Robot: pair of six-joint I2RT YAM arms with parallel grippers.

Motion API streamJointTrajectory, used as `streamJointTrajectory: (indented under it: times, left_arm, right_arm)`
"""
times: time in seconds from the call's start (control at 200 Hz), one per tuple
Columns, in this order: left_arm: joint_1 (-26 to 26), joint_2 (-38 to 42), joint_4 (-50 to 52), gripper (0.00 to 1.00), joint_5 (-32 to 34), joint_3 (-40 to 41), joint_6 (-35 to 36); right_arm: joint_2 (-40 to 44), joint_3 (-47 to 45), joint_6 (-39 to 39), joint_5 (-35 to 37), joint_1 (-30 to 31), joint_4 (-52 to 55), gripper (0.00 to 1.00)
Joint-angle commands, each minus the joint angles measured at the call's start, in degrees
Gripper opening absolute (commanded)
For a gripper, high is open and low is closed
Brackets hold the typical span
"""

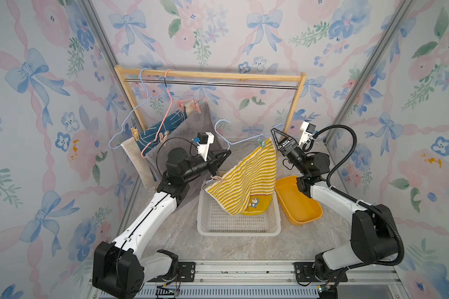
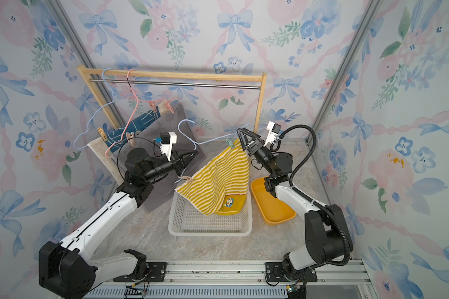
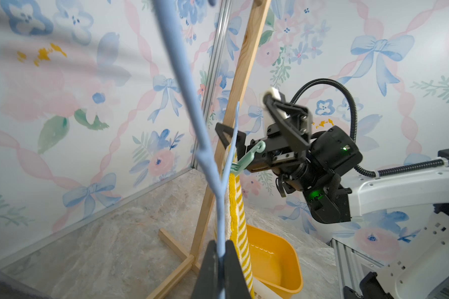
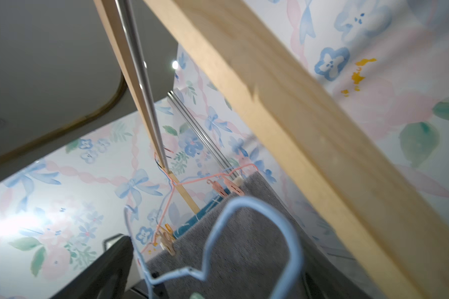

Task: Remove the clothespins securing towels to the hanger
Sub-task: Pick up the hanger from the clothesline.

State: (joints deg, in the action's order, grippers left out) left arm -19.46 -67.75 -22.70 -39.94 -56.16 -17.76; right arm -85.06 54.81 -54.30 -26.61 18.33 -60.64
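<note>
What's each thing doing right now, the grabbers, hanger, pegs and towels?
left gripper: shut on the blue hanger
right gripper: open, green clothespin beside its jaws
blue hanger: off the rail, tilted
green clothespin: clipped on the yellow striped towel
tan clothespin: clipped on its other corner
yellow striped towel: pegged, drooping into the white basket
grey towel: pegged, hanging
dark blue towel: pegged, hanging

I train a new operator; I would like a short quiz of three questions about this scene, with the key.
1. True or false: the striped towel hangs over the white basket.
2. The left hand grips: A) the blue hanger, B) the wooden rail, C) the yellow tub.
3. Fill in: near the green clothespin, the right hand is ___.
Key: 1 true; 2 A; 3 open.
</note>
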Motion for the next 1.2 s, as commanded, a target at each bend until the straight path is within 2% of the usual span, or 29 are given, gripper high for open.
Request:
streamJointTrajectory:
  times: [0.0, 0.06, 0.125, 0.235, 0.345, 0.685, 0.86, 1.005, 1.19]
  left_arm:
    - [0.67, 2.95, -3.28, 0.0, -1.03, 0.08, 6.9]
    - [0.74, 3.45, -2.89, 0.0, -2.74, 0.53, 8.5]
    - [0.74, 3.89, -2.57, 0.0, -4.41, 1.32, 9.91]
    - [0.75, 3.76, -1.45, 0.0, -6.01, 1.4, 11.2]
    - [0.75, 3.34, 5.65, 0.0, -6.02, -0.97, 15.97]
    - [0.71, 0.03, 26.78, 0.0, -6.39, -8.43, 29.87]
    - [-0.84, -1.83, 30.21, 0.0, -6.3, -7.86, 32.95]
    - [-3.68, -5.3, 35.69, 0.0, -3.37, -9.17, 34.96]
    - [-3.66, -9.36, 36.92, 0.0, -4.79, -9.51, 30.73]
  right_arm:
    - [7.13, 1.02, 24.32, 3.63, 2.72, 29.67, 0.98]
    - [10.6, 2.4, 34.68, 9.87, 5.65, 42.33, 0.98]
    - [14.11, 2.38, 39.44, 15.85, 7.54, 49.69, 0.98]
    - [20.87, 0.48, 40.38, 20.22, 7.58, 54.82, 0.98]
    - [27.09, -1.9, 41.46, 23.53, 8.04, 59.55, 0.98]
    - [41.44, -5.19, 45.37, 25.82, 7.74, 75.57, 0.98]
    - [42.62, -4.06, 47.69, 22.31, 8.01, 80.42, 0.99]
    - [38.92, -1.93, 51.56, 17.93, 10.58, 82.7, 1.0]
    - [34.22, -2.72, 57.66, 25.97, 18.71, 81.42, 0.94]
